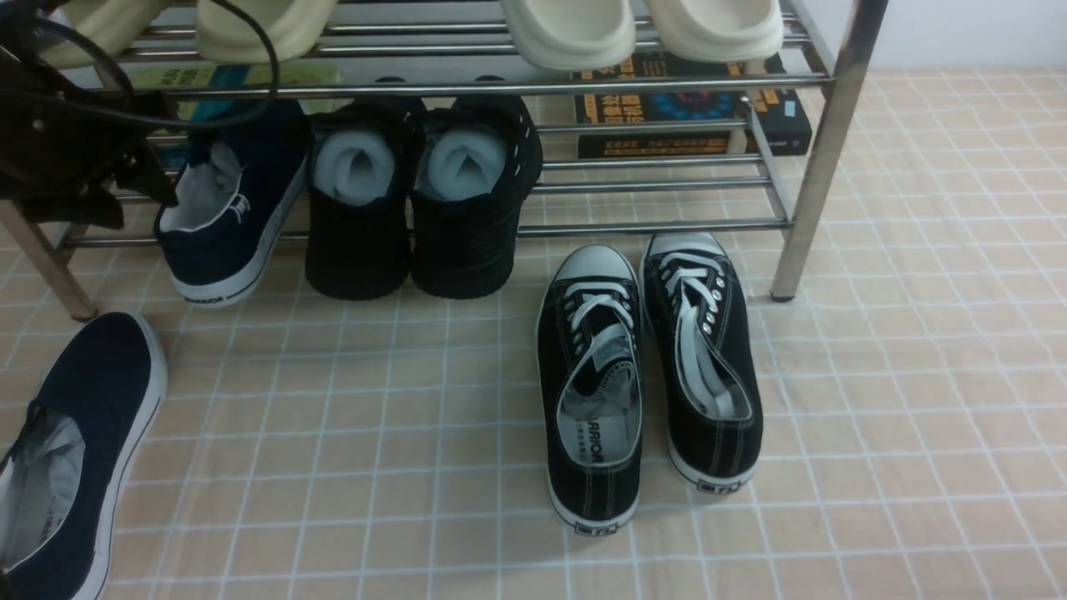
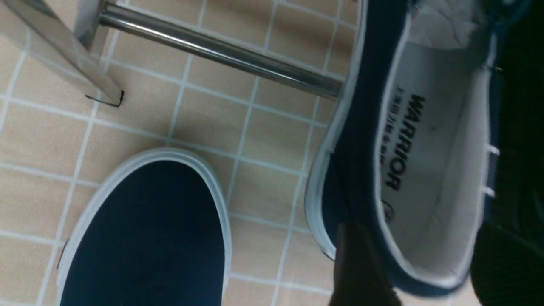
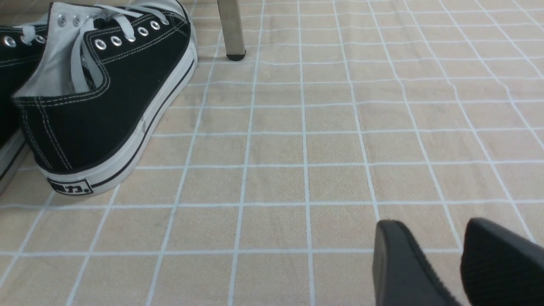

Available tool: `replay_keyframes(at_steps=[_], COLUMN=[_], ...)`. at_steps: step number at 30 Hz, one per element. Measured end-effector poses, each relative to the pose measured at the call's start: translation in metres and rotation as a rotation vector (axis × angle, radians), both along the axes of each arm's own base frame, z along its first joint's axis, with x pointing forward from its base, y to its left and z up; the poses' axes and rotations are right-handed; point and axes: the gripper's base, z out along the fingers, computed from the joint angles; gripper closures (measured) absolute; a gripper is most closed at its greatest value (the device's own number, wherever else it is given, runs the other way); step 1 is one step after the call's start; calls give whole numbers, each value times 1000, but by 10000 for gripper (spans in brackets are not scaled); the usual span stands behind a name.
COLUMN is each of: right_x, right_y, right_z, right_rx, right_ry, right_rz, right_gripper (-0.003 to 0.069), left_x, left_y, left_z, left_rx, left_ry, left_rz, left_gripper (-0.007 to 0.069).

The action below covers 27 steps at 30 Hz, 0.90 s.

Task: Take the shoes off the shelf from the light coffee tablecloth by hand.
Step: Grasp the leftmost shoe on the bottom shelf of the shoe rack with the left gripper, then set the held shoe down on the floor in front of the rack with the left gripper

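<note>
One navy slip-on shoe (image 1: pixel 229 221) lies on the steel shelf's (image 1: pixel 821 150) lower tier, heel over the front bar. The other navy shoe (image 1: pixel 79 450) lies on the light coffee tablecloth (image 1: pixel 875 417) at the near left. My left gripper (image 1: pixel 154 187) is at the shelved shoe's left side, open. In the left wrist view its fingers (image 2: pixel 357 272) stand either side of that shoe's heel (image 2: pixel 425 170), and the shoe on the cloth (image 2: pixel 144 238) and a shelf bar (image 2: pixel 221 51) also show. My right gripper (image 3: pixel 435 223) is open, empty, low over the cloth, and out of the front view.
Two all-black shoes stuffed with white foam (image 1: pixel 413 200) sit beside the navy shoe on the lower tier. Black lace-up sneakers (image 1: pixel 646 383) stand on the cloth in front of the shelf. Cream slippers (image 1: pixel 633 29) are on the upper tier, and books (image 1: pixel 692 112) lie behind.
</note>
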Motion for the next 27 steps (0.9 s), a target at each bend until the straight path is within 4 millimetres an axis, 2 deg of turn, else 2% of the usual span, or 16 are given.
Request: replay_keyframes(at_steps=[4,7,9,10,11,12,14,15,18,19,20,22,27], right_x=[0,0,0,0,0,0,0,0,0,0,0,0,0], right_y=[0,0,0,0,0,0,0,0,0,0,0,0,0], right_z=[0,0,0,0,0,0,0,0,0,0,0,0,0], right_rx=[0,0,0,0,0,0,0,0,0,0,0,0,0], right_ry=[0,0,0,0,0,0,0,0,0,0,0,0,0], right_rz=[0,0,0,0,0,0,0,0,0,0,0,0,0], right_gripper=[420,420,420,420,420,420,420,420,420,420,420,420,420], left_x=[13,21,26,28,28,28,26,25,18,10,9,-5,-52], left_y=[2,2,1,1,1,1,1,0,-1,-2,-2,-4,-8], left_z=[-24,-38,-47,-52,-53,-54,-55,-55,-49,-39,-38,-23,36], left_rx=[-6,-25,-56,-65,-66,-67,-74,-78,-80,-76,-76,-69,-36], left_ry=[27,36,41,50,57,59,83,96,133,156,161,192,152], left_rz=[10,21,36,38,37,37,34,33,25,17,18,8,20], left_gripper=[214,237,300,362,425,438,568,586,594,595,595,595,595])
